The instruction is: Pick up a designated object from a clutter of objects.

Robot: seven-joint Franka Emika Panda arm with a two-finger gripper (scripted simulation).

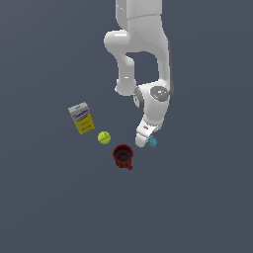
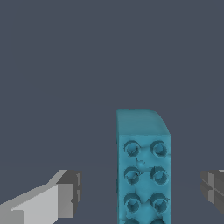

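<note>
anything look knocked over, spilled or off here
Nothing stands out. The box, ball and mug sit apart, the mug upright. The cyan block lies studs up between the open hand's fingers, untouched.

The white arm (image 1: 143, 54) comes down from the top of the exterior view, bends at an elbow, and points its wrist steeply down, leaning toward that view's left. The claw (image 1: 142, 142) sits low at the arm's end, close to the bench. In the wrist view its two fingers (image 2: 65, 192) stand wide apart with clear space inside each pad, so the claw is spread and grips nothing.
</note>
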